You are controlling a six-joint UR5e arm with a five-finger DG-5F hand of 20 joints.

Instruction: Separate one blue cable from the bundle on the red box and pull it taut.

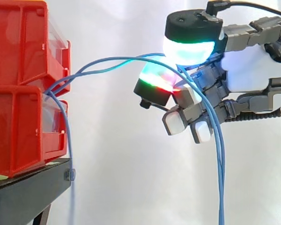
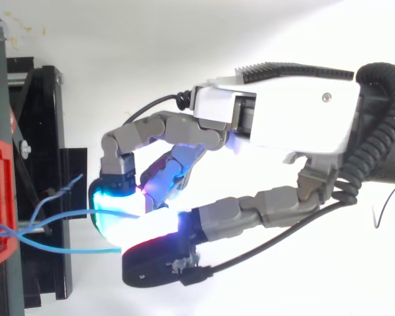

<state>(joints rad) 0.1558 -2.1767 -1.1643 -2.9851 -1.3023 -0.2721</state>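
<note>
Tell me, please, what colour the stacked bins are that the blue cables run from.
The bins are red, best seen in the side view, on a black stand.

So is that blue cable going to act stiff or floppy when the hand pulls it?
Probably floppy: the blue cable droops straight down past the hand. Likely light, since it arcs unsupported from the red bins. It may slip, being thin between the rounded pads.
</note>
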